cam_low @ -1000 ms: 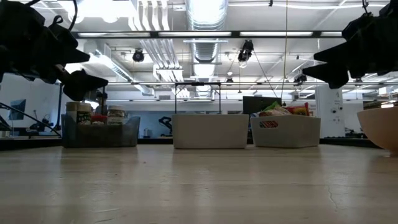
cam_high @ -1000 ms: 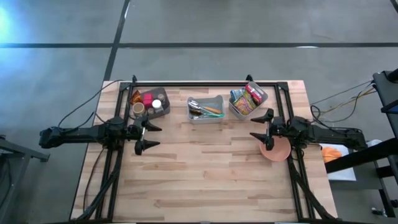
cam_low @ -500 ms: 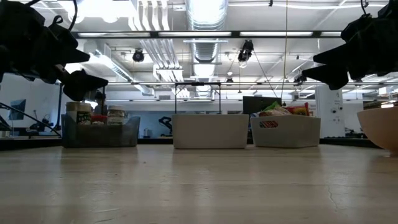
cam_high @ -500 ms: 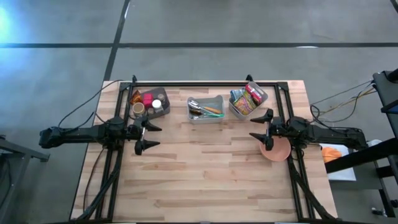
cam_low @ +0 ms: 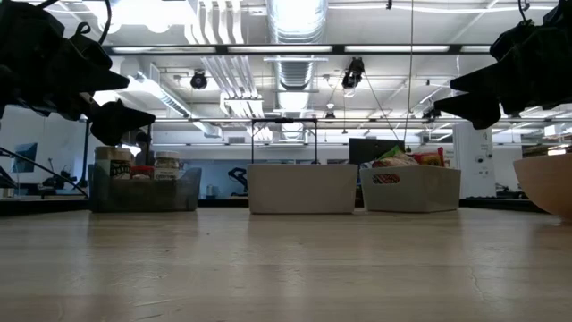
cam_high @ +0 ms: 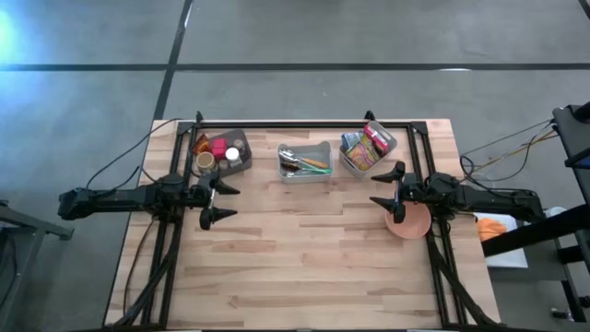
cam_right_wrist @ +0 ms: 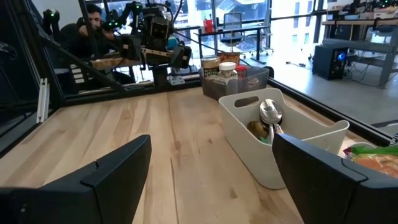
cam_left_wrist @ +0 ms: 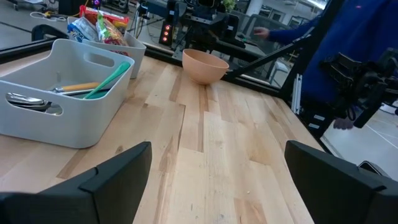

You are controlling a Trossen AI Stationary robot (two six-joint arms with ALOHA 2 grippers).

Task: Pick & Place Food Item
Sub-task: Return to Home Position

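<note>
High: left gripper [cam_high: 224,202] released and empty, at table's left, just near of the black plastic bin [cam_high: 248,152]. The brown-capped seasoning bottle [cam_high: 204,161] sits in that bin. Right gripper [cam_high: 385,184] released and empty, by the tan round bowl [cam_high: 412,226].
Low: both grippers hang well above the wooden table [cam_low: 286,259].
Wrists: light gray cutlery bin [cam_left_wrist: 56,93] close by, nothing between either arm's fingers.

A robotics lab — exposed ceiling ducts [cam_low: 293,22], strip lights [cam_low: 375,49], concrete floor [cam_high: 369,32], a computer tower [cam_right_wrist: 336,59] beyond the wooden table [cam_high: 304,267].
</note>
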